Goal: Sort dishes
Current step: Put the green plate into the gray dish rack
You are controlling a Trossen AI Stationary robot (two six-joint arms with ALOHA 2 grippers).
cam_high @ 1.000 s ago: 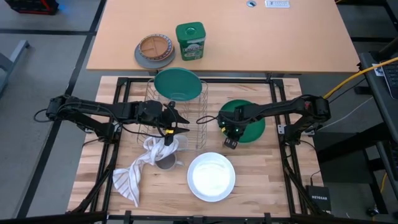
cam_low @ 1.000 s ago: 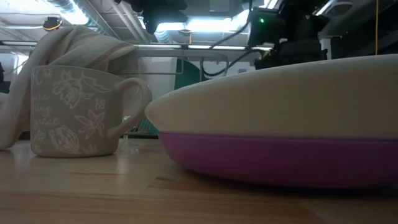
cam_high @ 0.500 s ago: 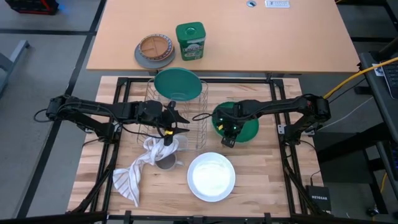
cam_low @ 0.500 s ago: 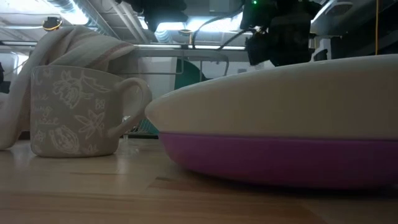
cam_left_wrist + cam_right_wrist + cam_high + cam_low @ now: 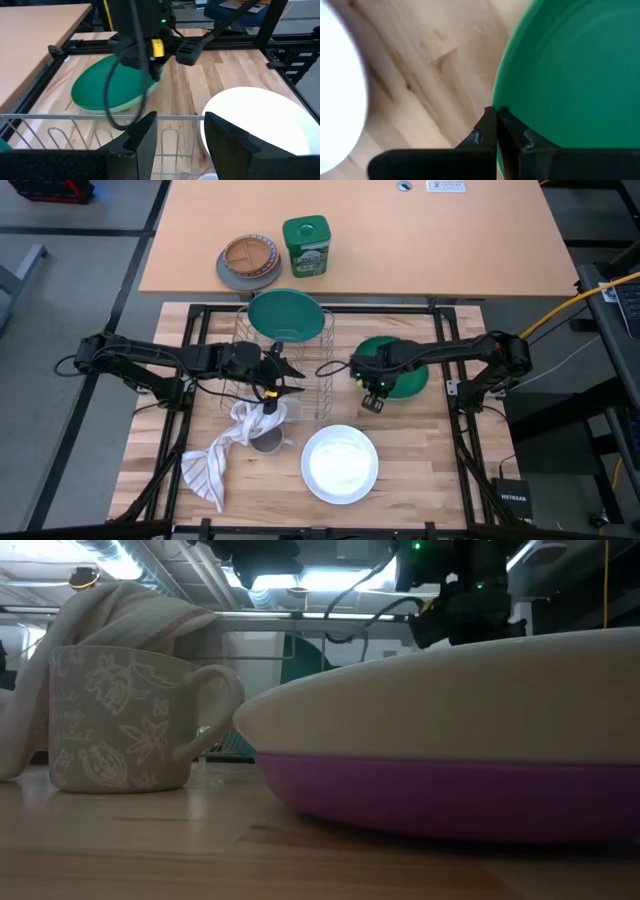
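green plate [image 5: 400, 370] tilted, lifted at one edge over the wooden table [image 5: 430, 470], just right of the wire rack [image 5: 285, 375]; right gripper [image 5: 372, 385] clenched on its rim, fingers [image 5: 492, 131] pressed together across the edge in the right wrist view. teal plate [image 5: 288, 315] standing upright at the rack's far end. white plate [image 5: 340, 463] lying flat near the front of the table, its own purple underside showing in the low view. left gripper [image 5: 285, 375] hanging over the rack with its fingers [image 5: 142, 137] spread apart, holding nothing. patterned mug [image 5: 120, 720] and a cloth [image 5: 215, 455] lying left of the white plate. green canister [image 5: 305, 245] and a divided plate [image 5: 248, 262] set on the far tabletop, well apart from the rack.
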